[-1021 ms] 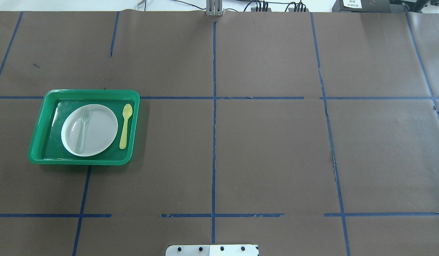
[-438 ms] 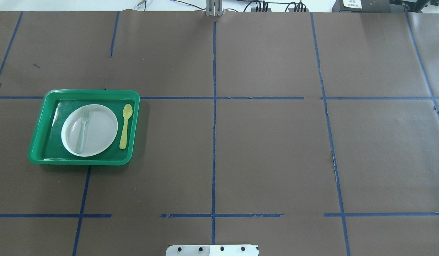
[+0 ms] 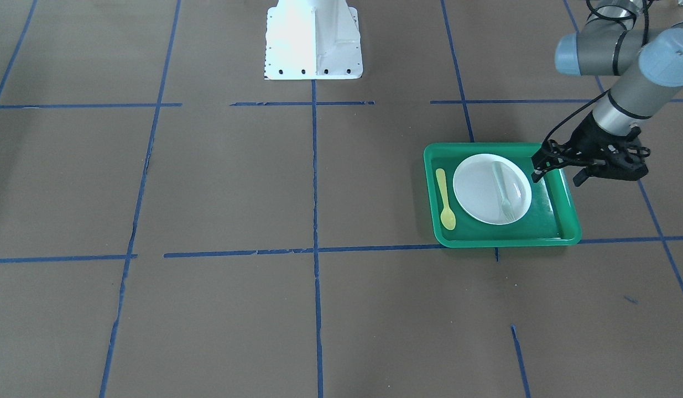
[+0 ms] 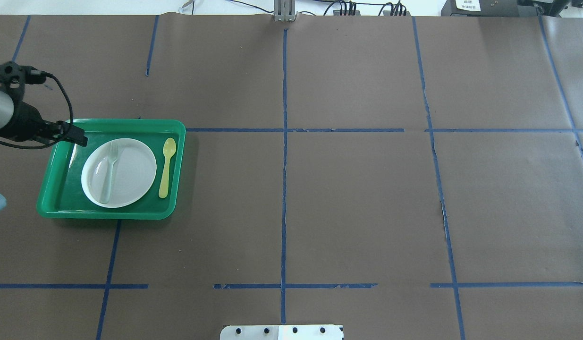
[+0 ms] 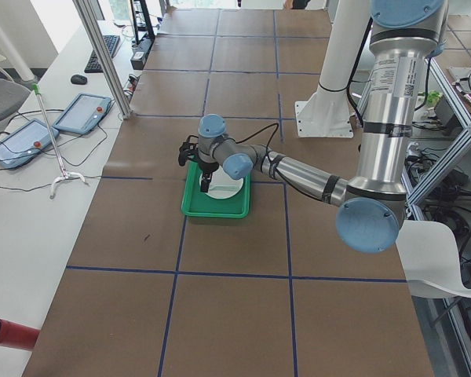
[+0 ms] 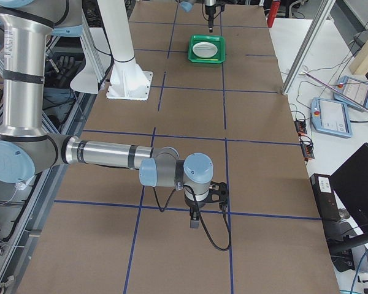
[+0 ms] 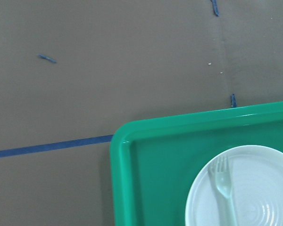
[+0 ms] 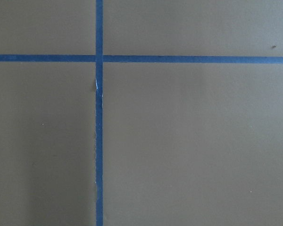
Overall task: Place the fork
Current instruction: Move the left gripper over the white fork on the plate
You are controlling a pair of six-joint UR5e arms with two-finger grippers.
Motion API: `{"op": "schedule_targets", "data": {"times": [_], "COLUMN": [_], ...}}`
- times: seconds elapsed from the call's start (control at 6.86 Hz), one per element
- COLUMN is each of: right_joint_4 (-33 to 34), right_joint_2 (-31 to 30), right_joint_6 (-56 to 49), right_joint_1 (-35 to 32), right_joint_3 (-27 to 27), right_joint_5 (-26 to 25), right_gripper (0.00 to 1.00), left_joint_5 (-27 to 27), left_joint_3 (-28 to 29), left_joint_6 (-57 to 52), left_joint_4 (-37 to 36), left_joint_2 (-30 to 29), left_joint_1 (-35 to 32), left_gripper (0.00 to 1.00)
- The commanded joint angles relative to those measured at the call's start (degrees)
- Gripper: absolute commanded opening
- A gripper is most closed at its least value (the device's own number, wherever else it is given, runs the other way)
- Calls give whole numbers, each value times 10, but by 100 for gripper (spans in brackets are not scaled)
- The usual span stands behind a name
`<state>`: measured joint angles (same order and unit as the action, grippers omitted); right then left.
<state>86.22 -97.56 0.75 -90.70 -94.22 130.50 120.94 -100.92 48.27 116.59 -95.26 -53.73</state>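
Note:
The pale grey-white fork (image 4: 109, 172) lies on a white plate (image 4: 133, 177) inside a green tray (image 4: 121, 122), tines toward the far side. It also shows in the front view (image 3: 502, 190) and the left wrist view (image 7: 225, 188). My left gripper (image 3: 556, 177) hangs open and empty above the tray's edge, on the robot's left of the plate; in the overhead view it (image 4: 76, 138) is at the tray's far-left corner. My right gripper (image 6: 194, 222) shows only in the exterior right view, low over bare table far from the tray; it is open.
A yellow spoon (image 4: 166, 167) lies in the tray, to the right of the plate in the overhead view. The robot's white base plate (image 3: 313, 38) stands at the table's near middle. Blue tape lines cross the brown table cover.
My left arm has come into the overhead view from the left, and its gripper now hangs at the tray's far-left corner. Fork, plate, spoon and tray have not moved.

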Motion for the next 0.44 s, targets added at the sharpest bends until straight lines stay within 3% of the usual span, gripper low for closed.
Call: {"op": "schedule_targets", "data": {"times": [0.0, 0.29], "right_joint_4": [0, 0], "right_joint_2": [0, 0], "right_joint_6": [0, 0], "right_joint_1": [0, 0], "right_joint_3": [0, 0], "right_joint_5": [0, 0], "right_gripper": [100, 100], "left_joint_5": [-49, -53], "left_joint_3": [36, 42], "left_joint_6": [60, 70], "left_joint_4": [42, 41], "left_joint_2": [-5, -5], "left_joint_1": [65, 93], "left_gripper": [99, 97]}}
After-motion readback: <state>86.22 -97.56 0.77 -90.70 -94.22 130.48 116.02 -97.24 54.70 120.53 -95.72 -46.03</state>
